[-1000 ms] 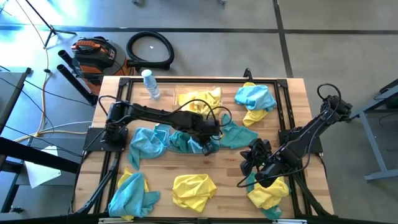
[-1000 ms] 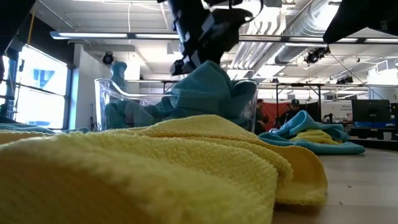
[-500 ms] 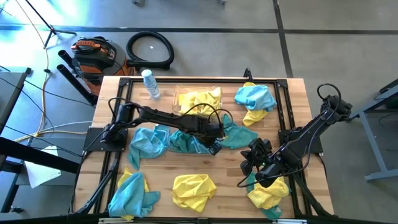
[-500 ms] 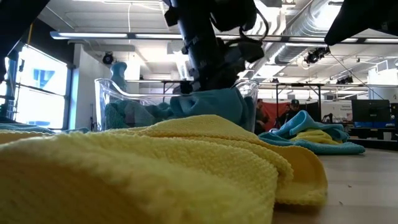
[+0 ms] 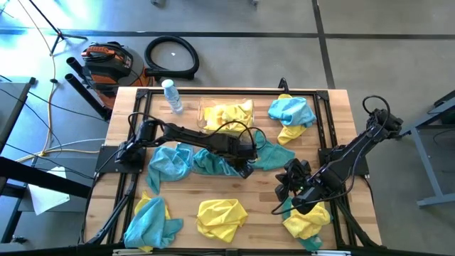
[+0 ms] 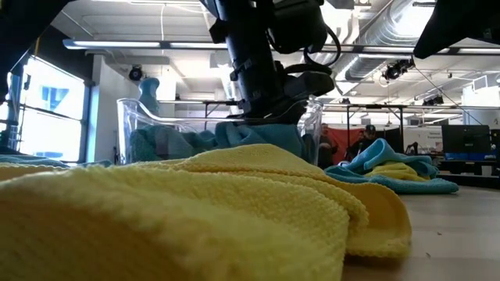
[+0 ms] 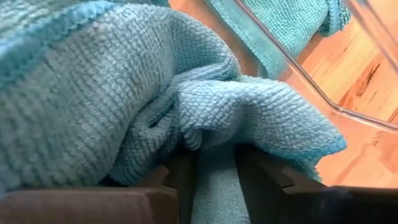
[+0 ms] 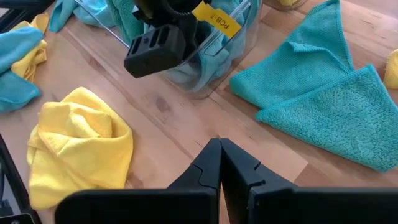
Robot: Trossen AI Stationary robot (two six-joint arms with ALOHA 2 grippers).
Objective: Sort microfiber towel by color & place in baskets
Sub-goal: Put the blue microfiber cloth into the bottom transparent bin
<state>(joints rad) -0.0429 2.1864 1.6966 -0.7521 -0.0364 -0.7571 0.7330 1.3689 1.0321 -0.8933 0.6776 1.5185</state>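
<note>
Several yellow and teal microfiber towels lie about the table. One clear basket [image 8: 214, 74] at the table's middle holds teal towels [image 6: 168, 142]. The other basket [image 5: 202, 108], at the far edge, holds yellow towels [image 5: 231, 114]. My left gripper [image 5: 244, 167] points steeply down into the middle basket, its fingers apart over a bunched teal towel [image 7: 124, 106]. My right gripper [image 8: 219, 144] hangs shut above bare wood near the table's front right and holds nothing. My left gripper comes from above into the basket, its two fingers [image 7: 180, 177] apart. A fold of the teal towel [image 7: 214, 180] fills the gap between them. The towel lies bunched on the other teal towels inside the basket, not lifted. Whether the fingers still pinch it I cannot tell.
Loose towels: teal [image 5: 167, 163] left of the middle basket, teal [image 5: 277, 153] right of it, teal on yellow [image 5: 291, 114] far right, yellow [image 5: 220, 217] near front, teal and yellow [image 5: 149, 222] front left, yellow [image 5: 306, 220] front right. A water bottle [image 5: 170, 96] stands far left.
My left gripper has gone down into the middle basket with the teal towel. The towel hung bunched above the basket's rim a second ago and now lies inside the basket on the other teal towels.
</note>
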